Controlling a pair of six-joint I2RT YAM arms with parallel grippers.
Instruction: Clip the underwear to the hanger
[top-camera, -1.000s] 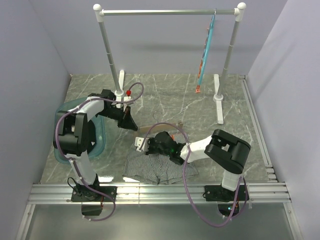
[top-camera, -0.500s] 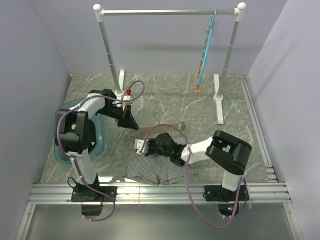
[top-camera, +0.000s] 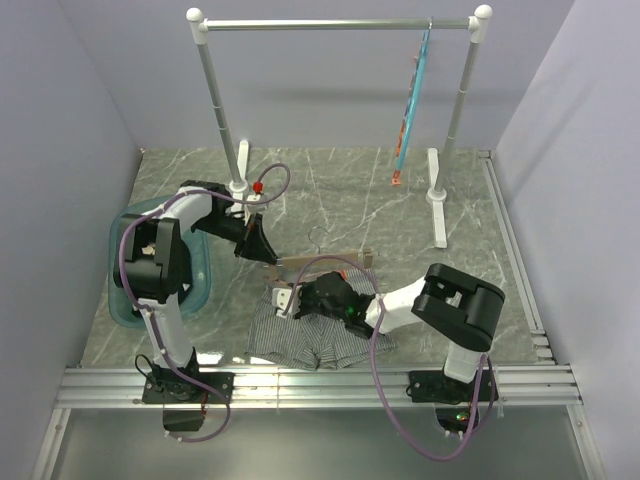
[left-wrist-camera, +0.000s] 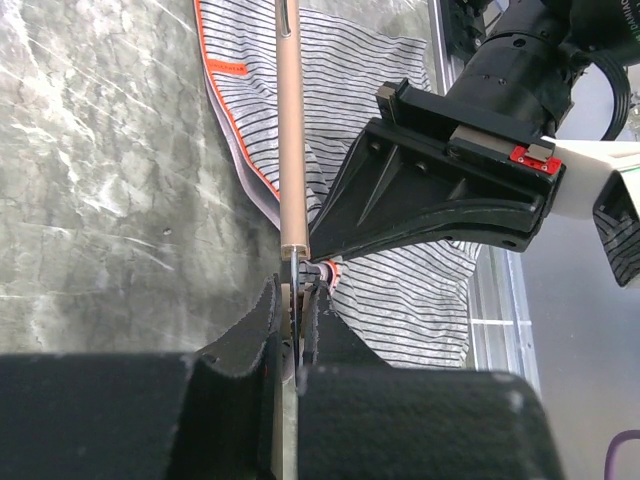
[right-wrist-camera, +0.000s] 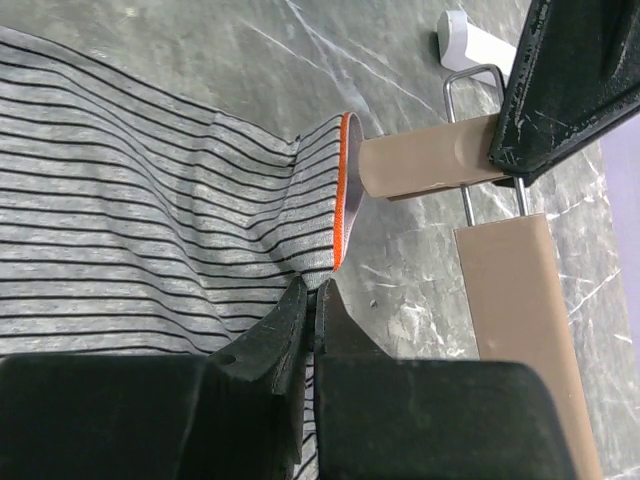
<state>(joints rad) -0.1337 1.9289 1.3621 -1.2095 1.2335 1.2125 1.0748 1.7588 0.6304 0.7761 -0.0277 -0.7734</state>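
Observation:
The underwear (top-camera: 312, 338) lies striped and flat on the table in front of the arms. My right gripper (top-camera: 291, 298) is shut on its orange-trimmed waistband edge (right-wrist-camera: 340, 200) and holds that corner up beside the hanger's end. The hanger (top-camera: 330, 262), a wooden bar with a metal hook (top-camera: 317, 236), lies just behind the underwear. My left gripper (top-camera: 259, 246) is shut on the clip at the bar's left end (left-wrist-camera: 296, 272). In the left wrist view the bar (left-wrist-camera: 288, 120) runs away from my fingers over the underwear (left-wrist-camera: 400, 290). The wooden clip paddle (right-wrist-camera: 520, 310) shows in the right wrist view.
A white clothes rack (top-camera: 335, 24) stands at the back, with a slim teal-blue hanger (top-camera: 410, 100) hung on its right. Its left post base (top-camera: 240, 185) is close to my left arm. A teal basin (top-camera: 203, 270) sits at the left. A metal rail (top-camera: 320, 385) runs along the near edge.
My left gripper has shifted the hanger's left end slightly right and nearer. My right gripper has edged slightly nearer and right with the waistband.

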